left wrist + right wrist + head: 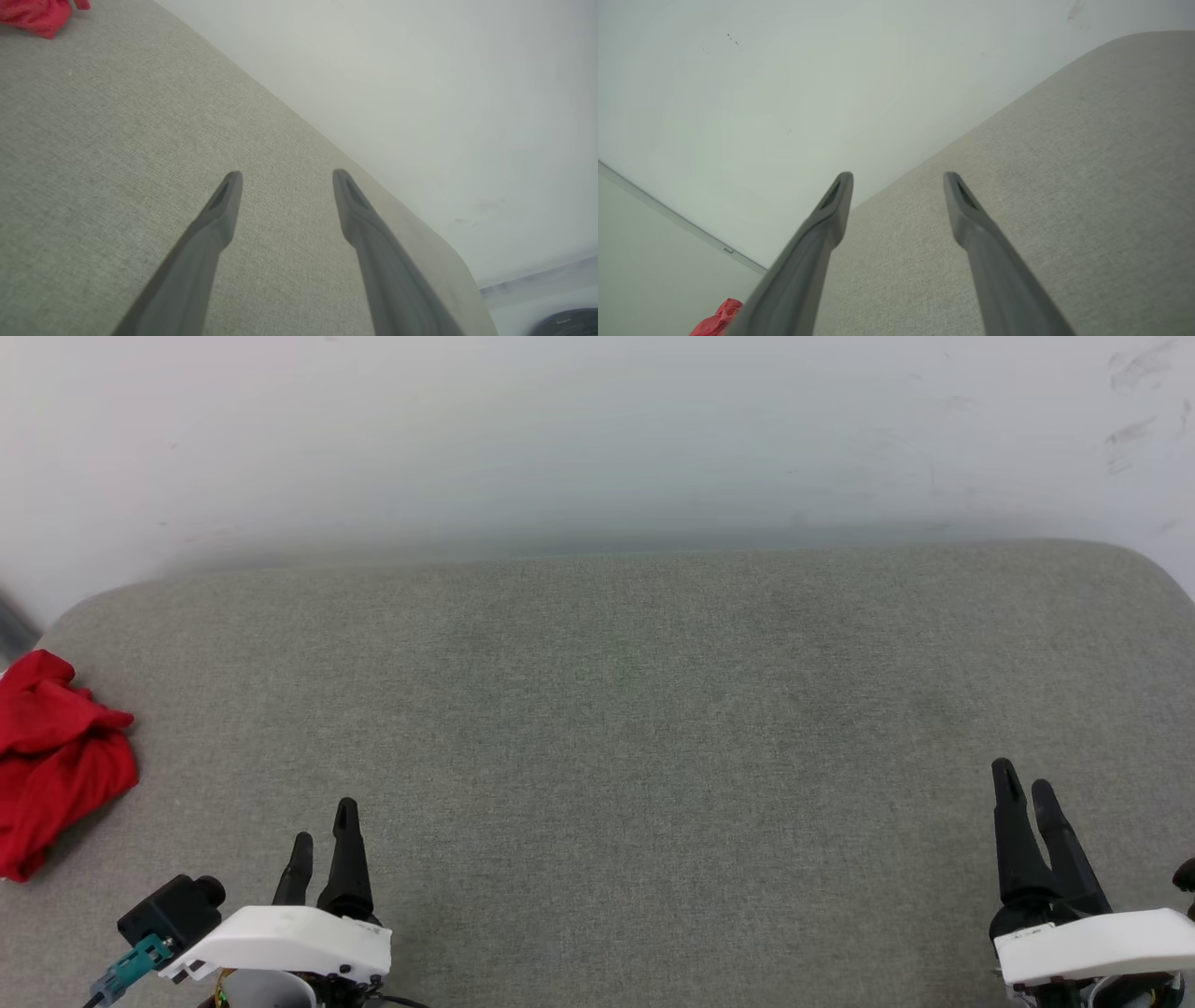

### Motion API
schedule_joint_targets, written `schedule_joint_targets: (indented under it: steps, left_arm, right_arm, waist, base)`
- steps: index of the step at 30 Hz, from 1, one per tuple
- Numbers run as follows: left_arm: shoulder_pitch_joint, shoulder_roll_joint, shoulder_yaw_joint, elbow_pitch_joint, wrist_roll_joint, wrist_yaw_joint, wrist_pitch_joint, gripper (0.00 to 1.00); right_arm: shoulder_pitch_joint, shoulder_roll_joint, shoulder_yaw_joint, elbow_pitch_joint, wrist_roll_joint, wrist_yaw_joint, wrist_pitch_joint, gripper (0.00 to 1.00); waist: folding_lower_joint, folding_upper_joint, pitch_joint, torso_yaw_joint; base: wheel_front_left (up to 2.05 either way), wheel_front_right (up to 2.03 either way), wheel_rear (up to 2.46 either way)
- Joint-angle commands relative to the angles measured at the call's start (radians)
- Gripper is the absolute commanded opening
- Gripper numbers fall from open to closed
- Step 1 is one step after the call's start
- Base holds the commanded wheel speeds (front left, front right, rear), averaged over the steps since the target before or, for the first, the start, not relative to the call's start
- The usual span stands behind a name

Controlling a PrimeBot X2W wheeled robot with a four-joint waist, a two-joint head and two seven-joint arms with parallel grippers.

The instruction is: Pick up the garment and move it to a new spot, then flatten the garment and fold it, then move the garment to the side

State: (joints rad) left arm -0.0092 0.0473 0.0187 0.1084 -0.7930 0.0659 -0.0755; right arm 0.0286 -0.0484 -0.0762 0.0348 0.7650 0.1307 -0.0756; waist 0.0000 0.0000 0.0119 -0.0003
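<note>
The garment [51,761] lies crumpled in a red heap at the far left edge of the grey cushioned surface [616,709]; its lettering and sleeves are hidden in the folds. A corner of the garment [35,16] shows top left in the left wrist view, and a bit of the garment [717,319] at the bottom left of the right wrist view. My left gripper [323,821] stands open near the front edge, to the right of the heap and apart from it. My right gripper [1023,780] is open at the front right, with nothing between its fingers.
A pale wall [597,439] rises directly behind the surface's back edge. The surface has rounded back corners. A dark round object [567,324] sits on the floor beyond one corner.
</note>
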Motion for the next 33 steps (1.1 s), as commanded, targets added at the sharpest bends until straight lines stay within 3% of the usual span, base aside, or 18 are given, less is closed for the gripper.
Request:
schedule_joint_targets:
  steps: [1, 33]
  left_arm:
    - [-0.006, 0.004, -0.007, -0.018, 0.036, 0.008, -0.011, 1.00]
    - [0.036, 0.015, -0.082, -0.065, 0.398, 0.042, -0.100, 1.00]
  right_arm:
    - [0.004, -0.003, 0.003, -0.021, -0.036, 0.000, -0.010, 1.00]
    - [0.067, -0.003, 0.011, -0.085, -0.402, 0.000, -0.100, 1.00]
  waist:
    - [0.0000, 0.0000, 0.000, 0.000]
    - [0.0000, 0.0000, -0.002, 0.004]
  base:
    - [0.00, 0.00, 0.00]
    - [0.00, 0.00, 0.00]
